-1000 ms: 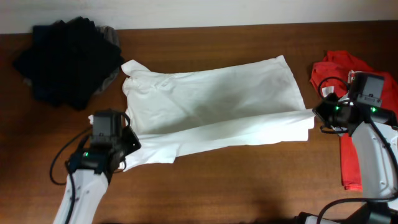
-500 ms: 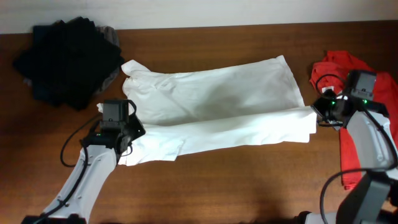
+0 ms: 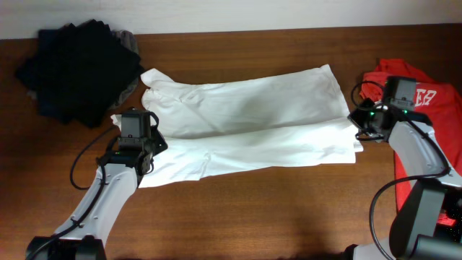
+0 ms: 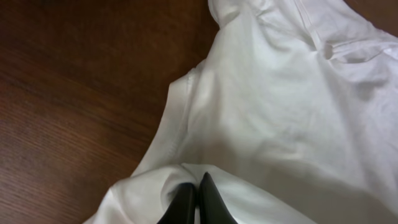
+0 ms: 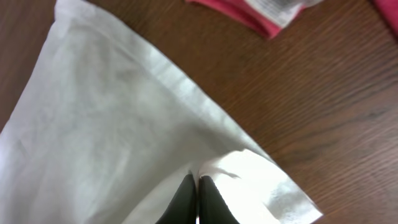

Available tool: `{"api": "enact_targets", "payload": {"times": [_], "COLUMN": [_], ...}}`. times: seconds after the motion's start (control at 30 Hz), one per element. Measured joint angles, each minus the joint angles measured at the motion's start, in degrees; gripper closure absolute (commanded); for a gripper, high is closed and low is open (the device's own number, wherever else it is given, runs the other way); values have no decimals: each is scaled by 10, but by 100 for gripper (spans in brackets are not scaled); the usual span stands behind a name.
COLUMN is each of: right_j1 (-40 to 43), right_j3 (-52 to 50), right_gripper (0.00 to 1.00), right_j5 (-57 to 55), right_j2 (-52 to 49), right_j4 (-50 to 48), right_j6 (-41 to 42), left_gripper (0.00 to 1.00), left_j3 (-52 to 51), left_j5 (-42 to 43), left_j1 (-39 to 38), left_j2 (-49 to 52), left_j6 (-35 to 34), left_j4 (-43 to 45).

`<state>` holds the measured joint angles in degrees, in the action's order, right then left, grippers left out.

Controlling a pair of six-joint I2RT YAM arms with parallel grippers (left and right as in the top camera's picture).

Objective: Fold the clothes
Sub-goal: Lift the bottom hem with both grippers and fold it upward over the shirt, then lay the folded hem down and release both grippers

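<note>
Flanking the clothes point(image 3: 245, 123): dark pile point(image 3: 76, 68), red T-shirt point(image 3: 446, 108)

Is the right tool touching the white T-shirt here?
Touching. The right wrist view shows the right tool shut, its tips pinching a raised fold of the white T-shirt near the corner of the cloth.

The wooden counter point(image 3: 274, 217) carries a white T-shirt point(image 3: 253, 123) between left pincer point(image 4: 196, 196) and right pincer point(image 5: 198, 199), a dark pile point(image 3: 76, 68) beyond the left, a red T-shirt point(image 3: 379, 76) beside the right.
</note>
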<state>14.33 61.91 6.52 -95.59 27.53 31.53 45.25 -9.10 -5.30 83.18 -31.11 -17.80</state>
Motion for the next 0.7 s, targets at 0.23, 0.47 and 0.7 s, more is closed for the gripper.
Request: {"api": "enact_targets", "payload": {"times": [0.23, 0.47, 0.7], "right_j1": [-31, -30, -17], "right_j3": [0, 4, 89], "right_gripper": [39, 2, 70], "right_j5": [-37, -50, -36], "right_j2": [0, 0, 0], "right_j4": [-2, 23, 147], "right_j6": [0, 0, -26], "left_gripper": [41, 24, 89], "left_j3": [0, 0, 12], "left_j5": [-7, -24, 9], "left_j1": [0, 2, 6], "left_j2": [0, 0, -34], "left_j6": [-2, 0, 22], "left_j4": [2, -3, -55]}}
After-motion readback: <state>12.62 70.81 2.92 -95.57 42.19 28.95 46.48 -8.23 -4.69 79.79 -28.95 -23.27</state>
